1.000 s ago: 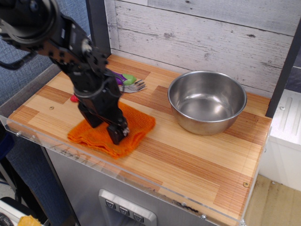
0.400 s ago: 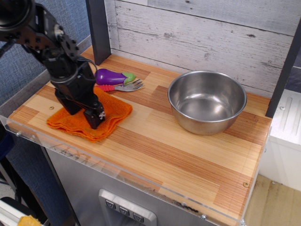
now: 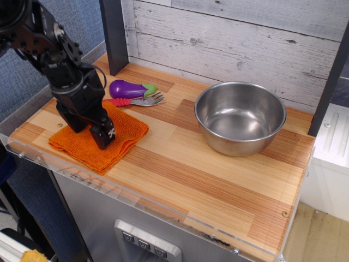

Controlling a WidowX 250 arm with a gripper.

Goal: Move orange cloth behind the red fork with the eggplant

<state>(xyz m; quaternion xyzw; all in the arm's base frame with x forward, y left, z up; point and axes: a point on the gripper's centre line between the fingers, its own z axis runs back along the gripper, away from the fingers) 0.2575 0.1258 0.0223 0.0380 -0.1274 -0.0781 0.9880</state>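
Note:
The orange cloth [image 3: 115, 143] lies flat near the front left corner of the wooden counter. My black gripper [image 3: 97, 134] points down onto the middle of the cloth and presses on it; whether its jaws are open or shut does not show. The red fork [image 3: 133, 101] lies just beyond the cloth's far edge, tines to the right. The purple eggplant [image 3: 127, 88] lies right behind the fork, its green stem cap to the right.
A steel bowl [image 3: 240, 118], empty, stands at the right of the counter. A dark post [image 3: 114, 34] stands at the back left before a grey plank wall. The counter's front edge carries a clear plastic rim [image 3: 142, 204].
My gripper has slid left across the counter, dragging the orange cloth with it from the middle front to the front left. The fork and eggplant, earlier partly hidden by the arm, now show more clearly.

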